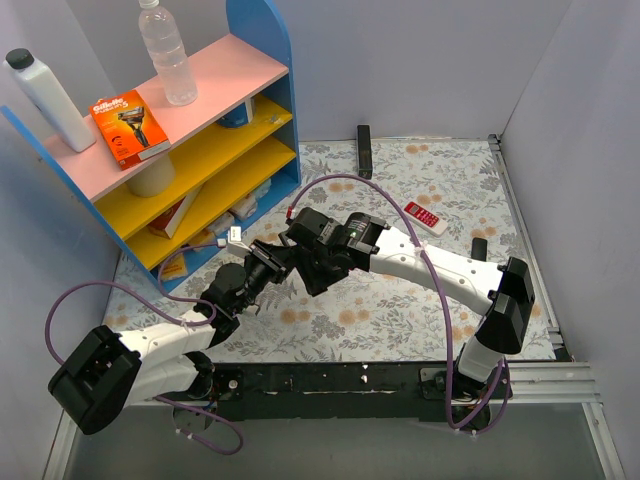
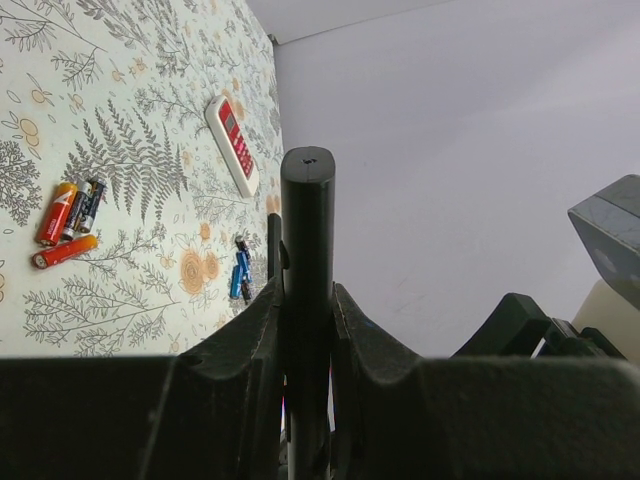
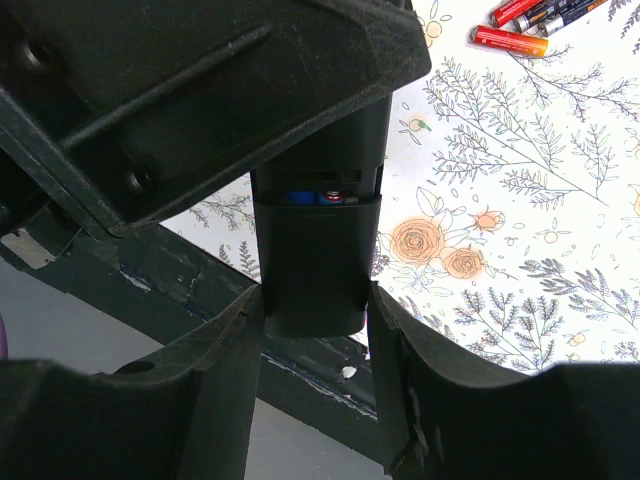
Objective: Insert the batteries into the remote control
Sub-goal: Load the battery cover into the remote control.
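My left gripper (image 2: 307, 300) is shut on the black remote control (image 2: 307, 200), which it holds edge-on above the table. In the right wrist view the remote's plain back (image 3: 330, 140) faces me. Its battery cover (image 3: 315, 260) sits a little short of the body, and the blue batteries (image 3: 318, 197) show in the slit between them. My right gripper (image 3: 315, 300) has its jaws against both sides of the cover's lower end. Two more blue batteries (image 2: 240, 275) lie on the floral cloth. In the top view both grippers (image 1: 292, 254) meet left of the middle.
Red and dark cells (image 2: 62, 215) lie loose on the cloth. A red-and-white remote (image 1: 426, 218) lies at the right and another black remote (image 1: 364, 150) at the back wall. A coloured shelf (image 1: 200, 130) stands at the back left.
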`<state>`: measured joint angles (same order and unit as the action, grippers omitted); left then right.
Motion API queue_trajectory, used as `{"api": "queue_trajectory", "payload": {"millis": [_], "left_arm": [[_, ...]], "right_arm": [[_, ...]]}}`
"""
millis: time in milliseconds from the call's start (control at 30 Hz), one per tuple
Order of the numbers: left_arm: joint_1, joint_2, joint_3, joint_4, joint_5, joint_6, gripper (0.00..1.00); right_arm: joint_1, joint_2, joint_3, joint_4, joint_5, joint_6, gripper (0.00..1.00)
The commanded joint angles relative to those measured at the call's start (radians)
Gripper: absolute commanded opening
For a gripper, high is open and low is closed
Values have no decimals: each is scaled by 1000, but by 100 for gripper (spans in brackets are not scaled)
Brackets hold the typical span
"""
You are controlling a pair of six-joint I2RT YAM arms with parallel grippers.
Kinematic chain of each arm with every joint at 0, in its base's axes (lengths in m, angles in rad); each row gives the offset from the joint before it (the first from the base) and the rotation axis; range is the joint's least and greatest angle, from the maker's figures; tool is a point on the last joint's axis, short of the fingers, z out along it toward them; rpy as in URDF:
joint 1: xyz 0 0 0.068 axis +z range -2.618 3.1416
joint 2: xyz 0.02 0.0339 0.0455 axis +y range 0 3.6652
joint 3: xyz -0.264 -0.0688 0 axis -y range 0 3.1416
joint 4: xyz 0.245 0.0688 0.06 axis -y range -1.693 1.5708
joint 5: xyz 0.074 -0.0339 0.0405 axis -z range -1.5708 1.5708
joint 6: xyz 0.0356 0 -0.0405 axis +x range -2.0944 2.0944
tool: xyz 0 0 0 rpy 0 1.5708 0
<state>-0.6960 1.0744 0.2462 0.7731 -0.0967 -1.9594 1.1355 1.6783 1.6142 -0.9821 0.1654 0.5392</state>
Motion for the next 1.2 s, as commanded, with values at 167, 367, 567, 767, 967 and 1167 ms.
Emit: {"api": "queue_trajectory", "payload": {"millis": [167, 367, 567, 767, 967, 1167], "left_arm": [[-7, -33, 24, 87, 23, -3, 6], [-8, -31, 25, 87, 26, -12, 6], [-14, -27, 21, 88, 29, -22, 6], [-16, -21, 31, 57, 23, -33, 6], [-16, -5, 38, 25, 18, -55, 6], [-16, -11, 41, -18, 6, -76, 6]], "right_arm": [[9, -23, 27, 13, 10, -5, 52], [7, -20, 36, 19, 8, -5, 54], [9, -17, 52, 14, 23, -4, 54], [7, -15, 75, 2, 25, -4, 58], [7, -9, 99, -10, 23, -5, 66], [7, -22, 118, -17, 28, -16, 69]]}}
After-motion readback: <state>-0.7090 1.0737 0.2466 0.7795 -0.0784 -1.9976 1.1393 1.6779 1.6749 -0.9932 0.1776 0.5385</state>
